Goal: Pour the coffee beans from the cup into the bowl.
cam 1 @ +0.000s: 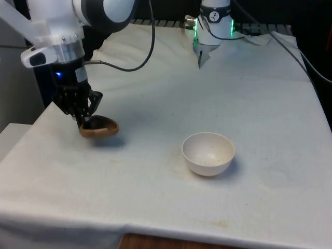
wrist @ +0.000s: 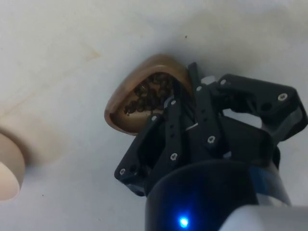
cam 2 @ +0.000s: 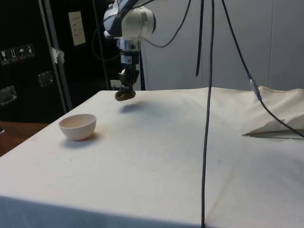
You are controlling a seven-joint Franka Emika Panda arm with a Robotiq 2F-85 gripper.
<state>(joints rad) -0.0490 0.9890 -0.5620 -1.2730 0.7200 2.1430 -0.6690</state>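
Front view: the white bowl [cam 1: 208,153] sits lower centre on the cloth [cam 1: 155,181], seemingly empty. Farther back at the frame's left, the gripper [cam 1: 85,120] pinches the rim of the brown cup [cam 1: 99,127], lifted off the cloth, coffee beans [wrist: 149,92] inside.

You have one brown cup [cam 1: 99,127] on this table, at about nine o'clock from the one white bowl [cam 1: 208,153] in the front view. You count one gripper [cam 1: 85,120], clamped on that cup's rim. The coffee beans [wrist: 147,92] in the cup are a dark heap, too many and too close for you to count singly.
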